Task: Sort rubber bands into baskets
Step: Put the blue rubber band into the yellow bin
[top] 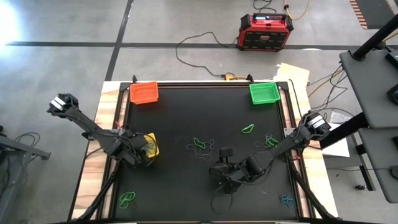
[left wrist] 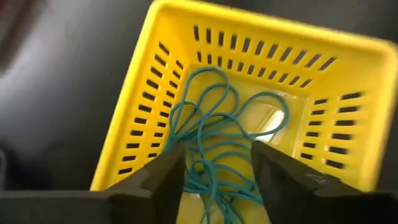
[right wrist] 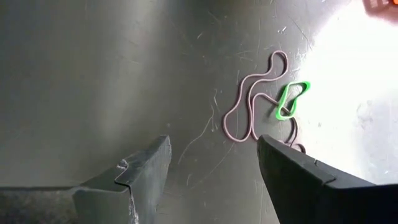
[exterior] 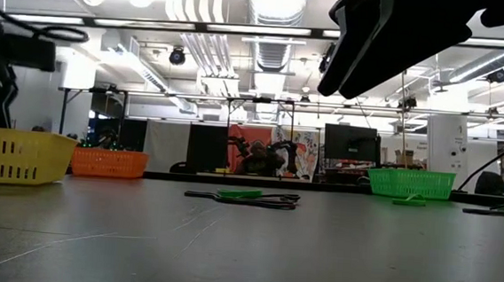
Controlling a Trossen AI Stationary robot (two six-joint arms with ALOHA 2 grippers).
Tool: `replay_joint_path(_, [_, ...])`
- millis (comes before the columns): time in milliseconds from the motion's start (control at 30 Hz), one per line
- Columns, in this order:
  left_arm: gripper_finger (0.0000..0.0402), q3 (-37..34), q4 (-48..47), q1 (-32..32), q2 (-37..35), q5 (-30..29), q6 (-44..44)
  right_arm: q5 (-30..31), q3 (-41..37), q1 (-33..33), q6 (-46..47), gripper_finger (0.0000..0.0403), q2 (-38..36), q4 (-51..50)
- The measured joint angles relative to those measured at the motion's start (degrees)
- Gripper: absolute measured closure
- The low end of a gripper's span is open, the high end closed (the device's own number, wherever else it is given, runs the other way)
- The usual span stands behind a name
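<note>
Releasing over the yellow basket (left wrist: 261,81), the left end effector (left wrist: 217,168) stands parted, blue rubber bands (left wrist: 217,130) lying inside; lift straight up so no loop snags a finger.

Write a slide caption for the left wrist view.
Open left hand above yellow plastic mesh basket holding teal rubber bands.

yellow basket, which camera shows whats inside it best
The left wrist view: it looks straight into the yellow basket at the blue rubber bands inside. The high view shows it mostly hidden by the left arm; the low view shows only its side wall.
</note>
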Motion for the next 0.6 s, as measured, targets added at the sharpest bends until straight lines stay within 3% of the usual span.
replay_joint_path(400, [0.0164,11.38,-9.65,-0.02,-0.02,-5.58,1.51,-0.01,0.00,0.05,-0.70,0.0170,-0.62,-0.75])
replay_joint_path(600, [0.0161,15.28,-3.58,-0.09,-0.02,-11.42,7.30,-0.02,0.07,0.44,0.46,0.0170,-2.56,-3.03])
